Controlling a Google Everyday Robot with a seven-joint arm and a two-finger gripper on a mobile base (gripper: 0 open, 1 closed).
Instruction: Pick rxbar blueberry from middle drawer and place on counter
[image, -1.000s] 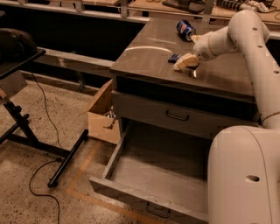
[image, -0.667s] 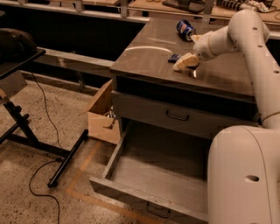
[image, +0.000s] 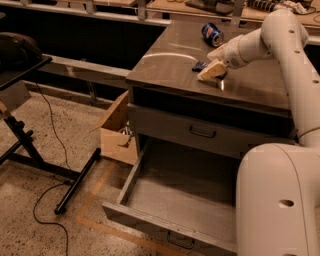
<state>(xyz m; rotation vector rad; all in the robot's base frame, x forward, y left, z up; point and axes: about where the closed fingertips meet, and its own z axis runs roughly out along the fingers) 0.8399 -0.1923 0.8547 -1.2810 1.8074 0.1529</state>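
The rxbar blueberry (image: 199, 65) is a small dark blue bar lying flat on the counter (image: 165, 70), near the middle of it. My gripper (image: 212, 70) is low over the counter, with a finger on each side of the bar, which it partly hides. The middle drawer (image: 150, 220) is pulled wide open at the bottom of the cabinet, and its visible inside holds nothing. My pale arm reaches in from the right and covers the drawer's right part.
A blue soda can (image: 212, 34) lies at the back of the counter. A taller grey drawer (image: 202, 132) above the open one is closed. A cardboard box (image: 117, 132) sits on the floor left of the cabinet. A black stand (image: 30, 150) and cable are further left.
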